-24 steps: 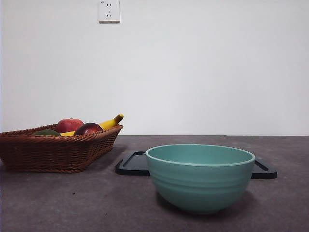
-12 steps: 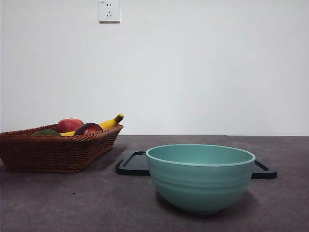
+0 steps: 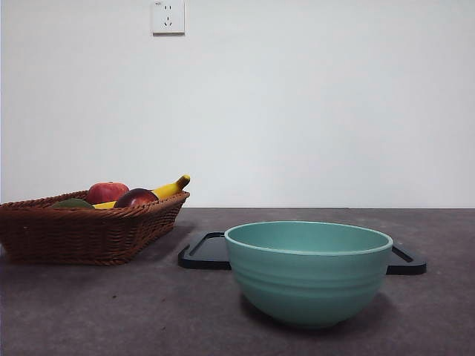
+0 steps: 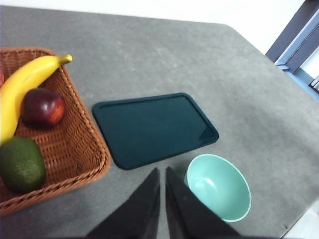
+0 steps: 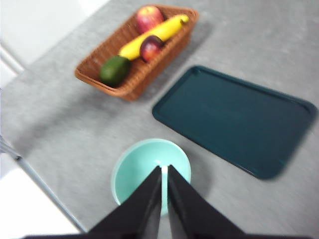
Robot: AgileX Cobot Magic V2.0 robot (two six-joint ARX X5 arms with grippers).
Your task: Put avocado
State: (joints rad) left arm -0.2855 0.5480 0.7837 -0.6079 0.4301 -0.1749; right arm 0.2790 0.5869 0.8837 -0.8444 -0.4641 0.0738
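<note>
Nothing of the task looks done yet. The avocado (image 4: pixel 21 164) lies in the wicker basket (image 4: pixel 82 144), at one end of it, beside the dark red-purple fruit (image 4: pixel 43 107) and the banana (image 4: pixel 25 87); a red apple (image 5: pixel 149 17) sits at the basket's far end. In the front view only a sliver of the avocado shows above the basket rim.

The left gripper (image 4: pixel 160 175) hangs high above the desk (image 4: pixel 164 59) with its jaws brought nearly together, only a thin slit between them, and nothing held. Its tips point down at the near edge of the dark tray (image 4: pixel 154 127); the avocado is well off to one side of the jaws, and the green bowl (image 4: pixel 218 186) lies just to the other side. The right gripper (image 5: pixel 164 172) is also high up, jaws likewise almost closed and empty, with their tips over the bowl; the tray and basket lie beyond them (this view is somewhat blurred). Neither arm shows in the front view.

Everything is therefore still to do: one gripper must open, descend to the basket, take the avocado without disturbing its neighbours, lift it, and set it down. The task sentence does not name the place; the bowl and the tray both stand free, and I cannot tell which is meant.
</note>
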